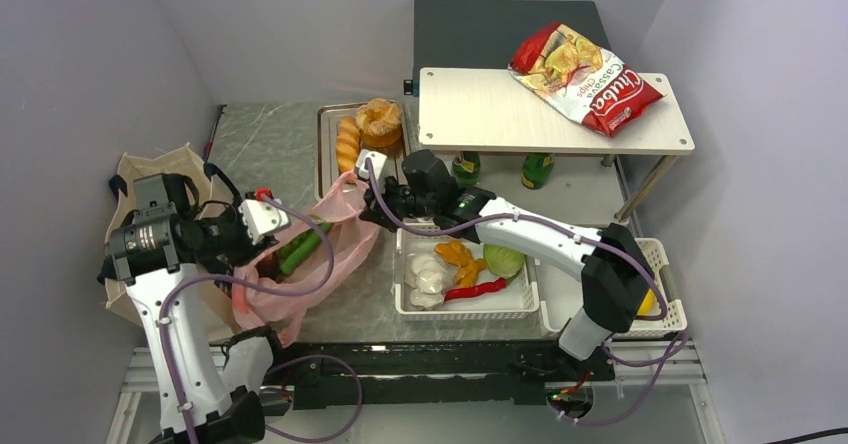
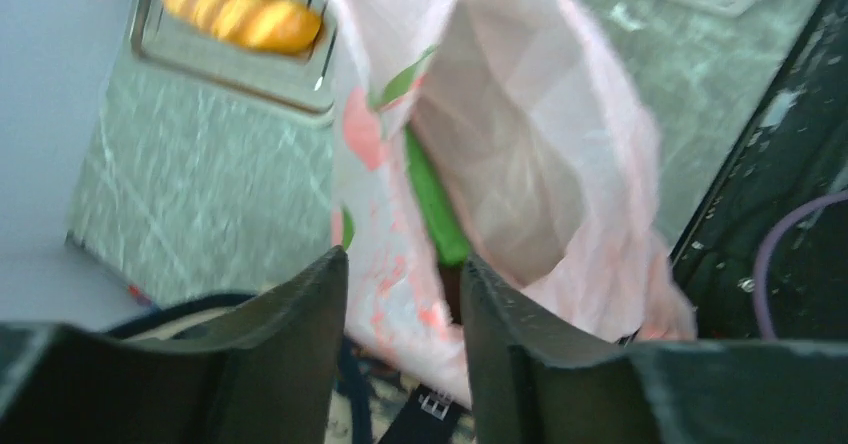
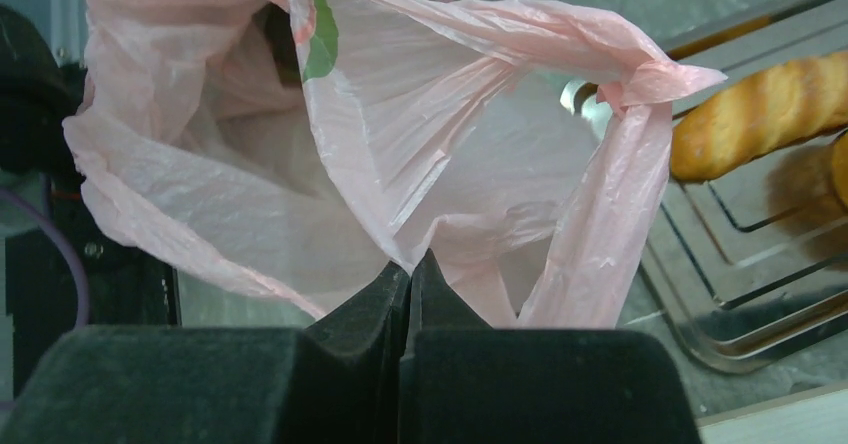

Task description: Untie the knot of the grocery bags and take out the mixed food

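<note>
Pink bag [image 1: 300,269]: lying on the table between both arms, mouth pulled open
Handling: thin, limp, slippery film, probably quick to tear; best taken at the rim or handle loops
Inside: long green vegetable [image 2: 435,209]
Right gripper [image 3: 410,264]: pressed together, pinching the bag's rim
Left gripper [image 2: 405,274]: spread, nothing between the fingers
White basket [image 1: 465,314]: garlic [image 1: 425,274] and cabbage [image 1: 503,261]
Tray [image 1: 325,154]: baguette [image 1: 347,142] and ring bun [image 1: 379,119]

Both arms, the left white-shelled jointed arm [image 1: 165,309] and the right white-shelled jointed arm [image 1: 545,236], have black joints, looping purple cables [image 1: 331,254] and 2 matte black wedge-shaped fingers [image 3: 350,354] each.
</note>
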Robot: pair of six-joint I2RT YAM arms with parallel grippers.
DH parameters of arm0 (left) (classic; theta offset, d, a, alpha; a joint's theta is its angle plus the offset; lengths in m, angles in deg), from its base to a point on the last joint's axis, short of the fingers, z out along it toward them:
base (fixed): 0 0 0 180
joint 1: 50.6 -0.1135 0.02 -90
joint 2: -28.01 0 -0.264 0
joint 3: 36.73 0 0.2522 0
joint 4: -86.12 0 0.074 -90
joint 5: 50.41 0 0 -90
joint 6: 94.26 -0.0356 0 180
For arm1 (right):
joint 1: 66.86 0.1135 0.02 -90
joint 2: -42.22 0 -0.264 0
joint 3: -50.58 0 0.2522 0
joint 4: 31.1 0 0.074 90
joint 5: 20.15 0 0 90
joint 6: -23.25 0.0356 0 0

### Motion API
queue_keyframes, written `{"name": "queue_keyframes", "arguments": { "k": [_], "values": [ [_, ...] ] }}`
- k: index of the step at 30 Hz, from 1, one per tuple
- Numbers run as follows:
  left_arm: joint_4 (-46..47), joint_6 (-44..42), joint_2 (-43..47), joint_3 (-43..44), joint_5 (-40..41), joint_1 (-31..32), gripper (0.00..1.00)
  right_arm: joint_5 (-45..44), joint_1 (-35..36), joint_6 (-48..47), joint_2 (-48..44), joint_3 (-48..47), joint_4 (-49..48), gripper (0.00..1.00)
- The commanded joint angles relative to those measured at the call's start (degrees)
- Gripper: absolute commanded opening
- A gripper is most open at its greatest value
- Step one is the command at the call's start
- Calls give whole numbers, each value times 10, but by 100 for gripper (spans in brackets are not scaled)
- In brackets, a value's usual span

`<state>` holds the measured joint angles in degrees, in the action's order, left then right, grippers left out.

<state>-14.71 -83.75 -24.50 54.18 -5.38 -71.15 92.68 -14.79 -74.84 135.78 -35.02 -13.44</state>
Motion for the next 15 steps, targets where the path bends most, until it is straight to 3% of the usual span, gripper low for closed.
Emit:
{"name": "queue_keyframes", "arguments": {
  "k": [1, 3, 7, 10, 15],
  "values": [
    [-31, 27, 22, -22, -88, 63, 40, -36, 5, 48, -19, -7, -77, 0],
    [-21, 8, 42, -79, -63, 126, 30, -59, 12, 55, -21, -1, -98, 0],
    [122, 106, 51, -185, 29, 169, 16, -101, 33, 46, -30, 17, -136, 0],
    [210, 134, 21, -224, 127, 164, 13, -112, 40, 32, -32, 26, -143, 0],
    [325, 114, -37, -272, 223, 120, 19, -121, 41, 31, -34, 36, -139, 0]
  ]
}}
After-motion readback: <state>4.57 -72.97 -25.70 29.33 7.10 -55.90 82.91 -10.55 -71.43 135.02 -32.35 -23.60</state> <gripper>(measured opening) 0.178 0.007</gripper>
